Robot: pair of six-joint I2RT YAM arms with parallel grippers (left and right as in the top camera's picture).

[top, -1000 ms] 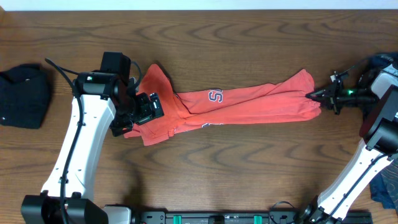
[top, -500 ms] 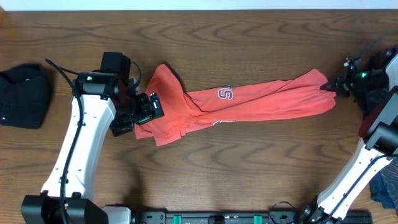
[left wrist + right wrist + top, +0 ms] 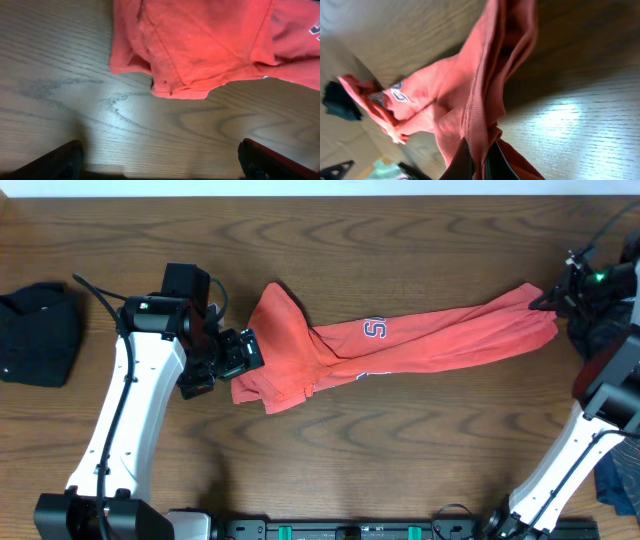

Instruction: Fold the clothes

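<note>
Now the right tool (image 3: pixel 548 302) is pinching the sideways shirt (image 3: pixel 440 340) at right; the open left tool (image 3: pixel 232 368) is sitting by its left end.

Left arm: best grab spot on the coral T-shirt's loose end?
I'd pinch the bunched lower-left corner of the coral T-shirt, coming from the left with the open left gripper. That folded edge sticks out toward it on bare table, while the right gripper holds the far end.
</note>
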